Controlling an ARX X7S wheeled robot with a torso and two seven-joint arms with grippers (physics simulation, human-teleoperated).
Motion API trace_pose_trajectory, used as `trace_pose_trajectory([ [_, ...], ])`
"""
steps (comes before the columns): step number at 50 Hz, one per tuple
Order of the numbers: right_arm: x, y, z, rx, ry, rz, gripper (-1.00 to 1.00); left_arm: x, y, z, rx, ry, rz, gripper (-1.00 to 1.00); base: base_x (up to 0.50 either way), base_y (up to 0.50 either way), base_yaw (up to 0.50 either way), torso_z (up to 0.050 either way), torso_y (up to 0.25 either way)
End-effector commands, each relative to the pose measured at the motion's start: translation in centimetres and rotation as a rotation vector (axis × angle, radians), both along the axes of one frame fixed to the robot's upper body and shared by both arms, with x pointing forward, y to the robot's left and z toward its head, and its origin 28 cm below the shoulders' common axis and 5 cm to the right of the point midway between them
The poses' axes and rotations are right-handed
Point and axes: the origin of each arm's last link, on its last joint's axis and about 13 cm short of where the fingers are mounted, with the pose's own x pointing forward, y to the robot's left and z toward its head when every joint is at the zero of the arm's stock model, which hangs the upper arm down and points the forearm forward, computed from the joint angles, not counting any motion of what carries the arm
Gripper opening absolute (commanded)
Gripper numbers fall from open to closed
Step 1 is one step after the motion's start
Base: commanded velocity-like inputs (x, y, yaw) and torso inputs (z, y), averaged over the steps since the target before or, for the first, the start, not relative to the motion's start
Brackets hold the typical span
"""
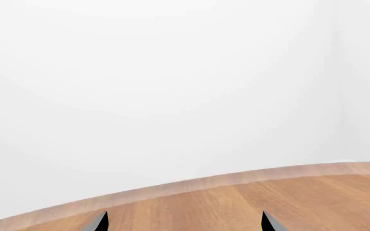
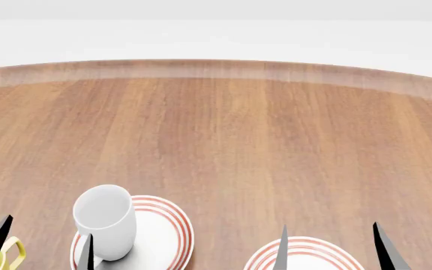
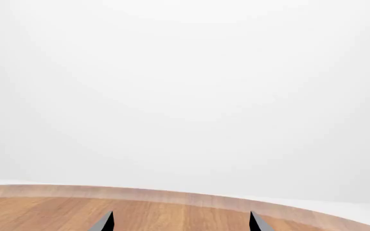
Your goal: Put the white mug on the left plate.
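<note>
The white mug (image 2: 105,220) stands upright on the left plate (image 2: 172,226), a white plate with red rings, at the near left in the head view. My left gripper (image 2: 45,247) is open and empty near the view's bottom edge. One fingertip shows in front of the mug's lower left side. In the left wrist view the left gripper (image 1: 183,222) has only bare wood between its tips. My right gripper (image 2: 330,250) is open and empty over the right plate (image 2: 306,253). The right wrist view shows the right gripper (image 3: 181,221) with wood between its tips.
The yellow handle of another mug (image 2: 9,253) shows at the bottom left corner, by the left gripper. The wooden table (image 2: 224,140) stretches away to its curved far edge, with a white wall behind. The red mug is out of view.
</note>
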Motion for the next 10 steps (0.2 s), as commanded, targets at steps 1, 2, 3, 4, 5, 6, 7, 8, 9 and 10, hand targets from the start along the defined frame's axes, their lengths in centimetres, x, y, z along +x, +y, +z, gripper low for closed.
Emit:
trace_pose_trajectory([
  [1,-0.14,0.04,0.09,0.000,-0.010,0.000,1.00,-0.48,-0.06,0.54,-0.004,-0.017,-0.008,1.00,0.00,0.00,0.00,0.000,0.000],
  [2,-0.15,0.05,0.08,0.001,-0.009,0.001,1.00,-0.54,-0.06,0.59,-0.006,-0.017,-0.008,1.00,0.00,0.00,0.00,0.000,0.000],
  [3,-0.19,0.08,0.07,0.001,-0.009,0.002,1.00,-0.56,-0.05,0.59,-0.004,-0.019,-0.008,1.00,0.00,0.00,0.00,0.000,0.000],
  [4,-0.20,0.10,0.03,0.001,-0.007,0.003,1.00,-0.55,-0.04,0.59,-0.005,-0.019,-0.007,1.00,0.00,0.00,0.00,0.000,0.000],
  [5,-0.21,0.11,0.00,0.000,-0.006,0.003,1.00,-0.54,-0.04,0.57,-0.006,-0.018,-0.007,1.00,0.00,0.00,0.00,0.000,0.000],
  [6,-0.21,0.11,-0.03,0.000,-0.005,0.003,1.00,-0.58,-0.03,0.55,-0.008,-0.018,-0.008,1.00,0.00,0.00,0.00,0.000,0.000],
  [7,-0.22,0.11,-0.04,0.001,-0.005,0.004,1.00,-0.60,-0.03,0.53,-0.007,-0.019,-0.008,1.00,0.00,0.00,0.00,0.000,0.000],
  [8,-0.24,0.11,-0.04,0.000,-0.005,0.004,1.00,-0.62,-0.03,0.52,-0.007,-0.019,-0.008,1.00,0.00,0.00,0.00,0.000,0.000],
  [9,-0.28,0.12,-0.01,0.002,-0.006,0.005,1.00,-0.59,-0.01,0.51,-0.008,-0.019,-0.005,1.00,0.00,0.00,0.00,0.000,0.000],
  [10,-0.29,0.12,-0.01,0.001,-0.006,0.004,1.00,-0.63,-0.01,0.52,-0.010,-0.018,-0.009,1.00,0.00,0.00,0.00,0.000,0.000],
])
